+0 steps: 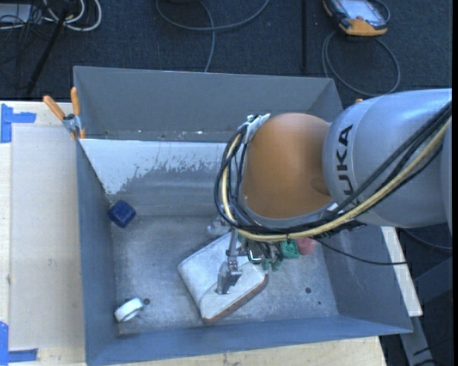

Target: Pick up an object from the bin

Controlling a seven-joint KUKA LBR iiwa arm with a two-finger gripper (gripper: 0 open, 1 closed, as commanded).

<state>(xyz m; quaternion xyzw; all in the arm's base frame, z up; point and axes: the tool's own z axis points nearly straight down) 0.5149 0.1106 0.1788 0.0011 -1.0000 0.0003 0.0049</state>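
My gripper point(227, 280) reaches down under the orange cover and its fingertip rests on a flat whitish pad with a brown edge point(206, 277), lying tilted in the front middle of the bin. A small green piece point(290, 251) and a pink thing point(307, 245) peek out just right of the gripper, partly hidden by the arm.
A small dark blue cube point(122, 213) lies by the left wall. A small white roll-like thing point(128, 309) sits in the front left corner. The arm and its cables cover the bin's right middle.
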